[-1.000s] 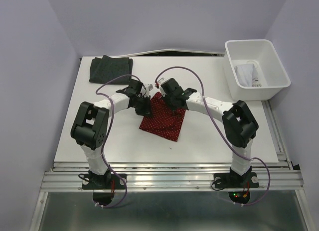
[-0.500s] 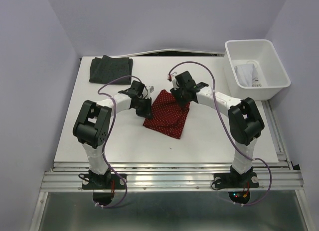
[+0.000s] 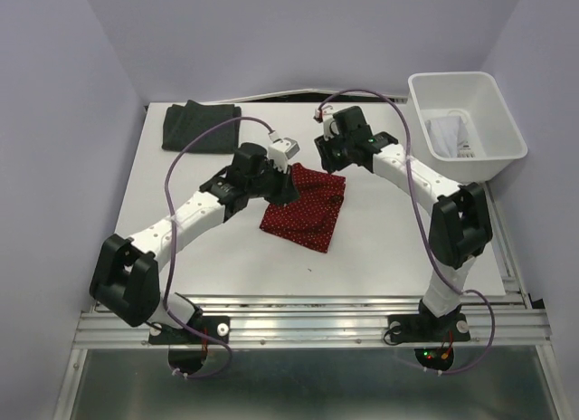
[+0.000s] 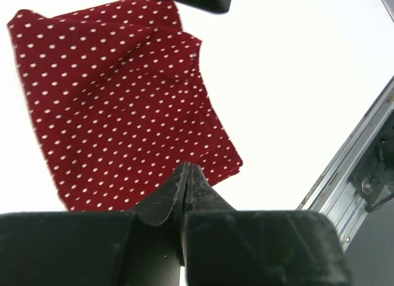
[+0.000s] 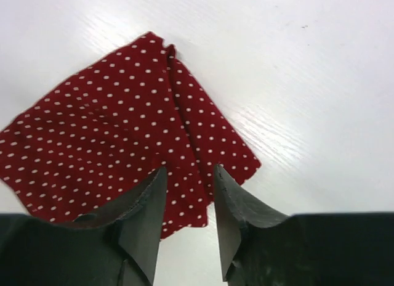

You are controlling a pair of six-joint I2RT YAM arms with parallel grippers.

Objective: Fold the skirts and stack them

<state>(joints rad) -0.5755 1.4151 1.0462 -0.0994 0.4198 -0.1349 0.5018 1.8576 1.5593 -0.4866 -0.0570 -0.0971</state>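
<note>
Top external: folded red skirt [image 3: 303, 212], left of the bin [image 3: 470, 169], is being hovered over, with left gripper [image 4: 186, 175] closed empty and right gripper [image 5: 189, 170] narrowly parted; a grasp for stacking is likely being called for.

left gripper [image 4: 188, 171] closed tight; right gripper [image 5: 189, 175] slightly parted, pointing down
</note>
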